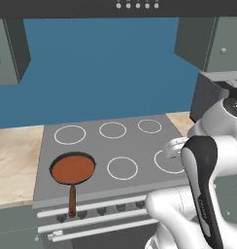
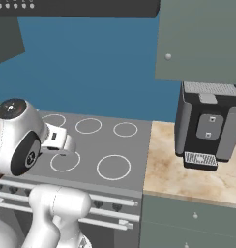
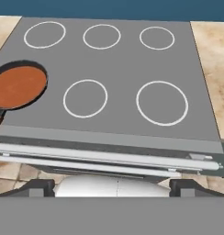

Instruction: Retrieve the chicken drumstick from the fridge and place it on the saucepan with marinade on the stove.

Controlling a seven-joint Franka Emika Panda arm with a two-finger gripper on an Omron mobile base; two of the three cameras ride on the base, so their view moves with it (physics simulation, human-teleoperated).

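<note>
at the stove's (image 1: pixel 135 146) front-left ring sits the saucepan (image 1: pixel 73 169), handle overhanging.

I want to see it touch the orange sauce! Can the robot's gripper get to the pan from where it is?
Probably yes. The saucepan sits uncovered on the front left burner of the stove, marinade showing, with nothing standing between. The gripper is open, above the stove's front edge, so a move left looks free.
</note>
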